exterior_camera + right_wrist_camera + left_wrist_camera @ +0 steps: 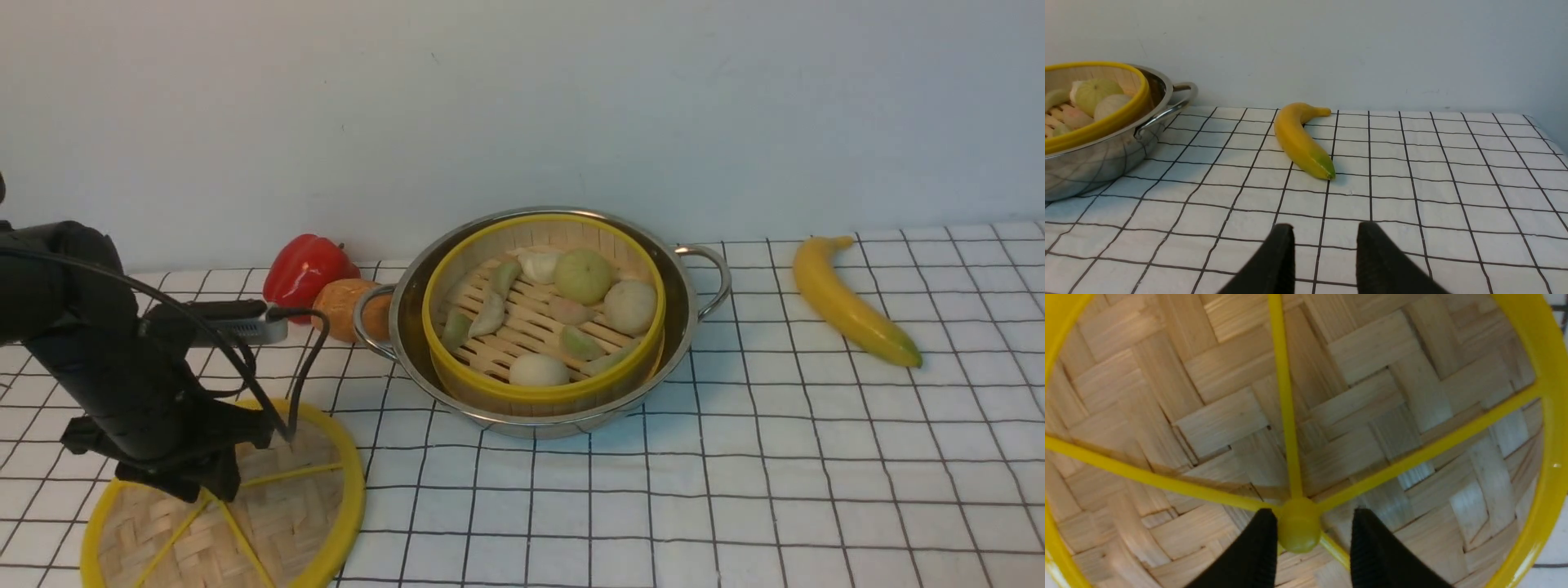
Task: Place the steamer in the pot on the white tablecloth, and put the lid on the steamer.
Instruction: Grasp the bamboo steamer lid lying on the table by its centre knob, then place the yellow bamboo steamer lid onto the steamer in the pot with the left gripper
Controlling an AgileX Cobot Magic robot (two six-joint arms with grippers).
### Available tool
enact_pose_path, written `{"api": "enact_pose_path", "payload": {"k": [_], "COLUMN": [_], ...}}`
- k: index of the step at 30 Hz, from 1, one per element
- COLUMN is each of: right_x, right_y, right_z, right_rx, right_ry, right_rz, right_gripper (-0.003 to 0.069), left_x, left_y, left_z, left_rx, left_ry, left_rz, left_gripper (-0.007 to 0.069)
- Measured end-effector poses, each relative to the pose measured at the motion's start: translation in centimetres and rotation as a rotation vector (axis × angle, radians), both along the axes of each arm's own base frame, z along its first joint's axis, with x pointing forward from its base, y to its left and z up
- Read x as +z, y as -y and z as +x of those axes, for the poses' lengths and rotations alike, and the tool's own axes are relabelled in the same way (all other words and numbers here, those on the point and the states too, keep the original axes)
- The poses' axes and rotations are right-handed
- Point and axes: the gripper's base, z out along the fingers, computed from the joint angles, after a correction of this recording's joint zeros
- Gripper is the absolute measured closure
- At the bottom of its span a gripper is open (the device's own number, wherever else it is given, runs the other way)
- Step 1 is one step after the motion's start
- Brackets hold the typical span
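The steamer [543,310], a yellow-rimmed bamboo basket with dumplings and buns, sits inside the steel pot [690,327] on the white tablecloth [735,490]. The lid [277,523], a woven disc with yellow spokes, lies at the front left. My left gripper [214,488] is down over the lid's centre. In the left wrist view the left gripper [1314,539] is open, straddling the yellow hub [1298,533]; one finger touches it and the other stands apart. My right gripper [1323,249] is open over bare cloth, with the pot [1106,159] and the steamer [1098,118] off to one side.
A red pepper [306,265] and an orange-brown round fruit [347,306] lie just left of the pot's handle. A banana [849,302] lies on the cloth to the pot's right and shows ahead of my right gripper as the banana [1300,141]. A pale wall closes the back.
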Motion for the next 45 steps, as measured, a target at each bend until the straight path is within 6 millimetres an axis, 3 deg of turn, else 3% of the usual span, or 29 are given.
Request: {"api": "enact_pose_path", "payload": {"k": [5,7,11,14,18,19,20,21,22,24,25,26,27,32,35,42,45], "right_x": [0.0,0.0,0.0,0.0,0.0,0.0,0.0,0.0,0.0,0.0,0.0,0.0,0.0,0.0,0.0,0.0,0.0], "right_y": [0.0,0.0,0.0,0.0,0.0,0.0,0.0,0.0,0.0,0.0,0.0,0.0,0.0,0.0,0.0,0.0,0.0], "right_z": [0.0,0.0,0.0,0.0,0.0,0.0,0.0,0.0,0.0,0.0,0.0,0.0,0.0,0.0,0.0,0.0,0.0], "right_rx": [0.0,0.0,0.0,0.0,0.0,0.0,0.0,0.0,0.0,0.0,0.0,0.0,0.0,0.0,0.0,0.0,0.0], "right_ry": [0.0,0.0,0.0,0.0,0.0,0.0,0.0,0.0,0.0,0.0,0.0,0.0,0.0,0.0,0.0,0.0,0.0], "right_rz": [0.0,0.0,0.0,0.0,0.0,0.0,0.0,0.0,0.0,0.0,0.0,0.0,0.0,0.0,0.0,0.0,0.0], "right_gripper": [0.0419,0.0419,0.0419,0.0419,0.0419,0.0419,0.0419,0.0419,0.0419,0.0419,0.0419,0.0419,0.0419,0.0419,0.0419,0.0419,0.0419], "left_x": [-0.2,-0.2,-0.1,1.1,5.8,8.1,8.8,11.9,11.9,15.7,17.3,17.5,18.8,20.6,20.2,17.0,16.6], "left_y": [-0.1,-0.2,-0.3,-0.4,-0.9,-1.1,-1.1,-1.1,-1.1,-0.4,0.7,0.7,2.1,7.3,10.4,17.8,19.2], "left_z": [0.1,0.1,0.0,0.0,0.7,0.8,0.9,1.1,1.0,1.5,1.9,1.9,2.2,3.9,5.6,9.2,9.6], "left_rx": [0.005,-0.01,-0.03,-0.072,-0.116,-0.149,-0.158,-0.22,-0.22,-0.361,-0.459,-0.468,-0.545,-0.662,-0.67,-0.787,-0.851], "left_ry": [-0.008,-0.009,-0.009,-0.004,0.067,0.099,0.112,0.174,0.172,0.286,0.359,0.369,0.431,0.528,0.516,0.493,0.505], "left_rz": [0.012,0.026,0.033,0.047,0.101,0.13,0.135,0.155,0.154,0.14,0.112,0.106,0.07,-0.035,-0.038,0.077,0.082], "left_gripper": [0.0412,0.0508,0.0508,0.0508,0.0508,0.0508,0.0508,0.0508,0.0508,0.0508,0.0508,0.0508,0.0508,0.0508,0.0508,0.0508,0.0508]}}
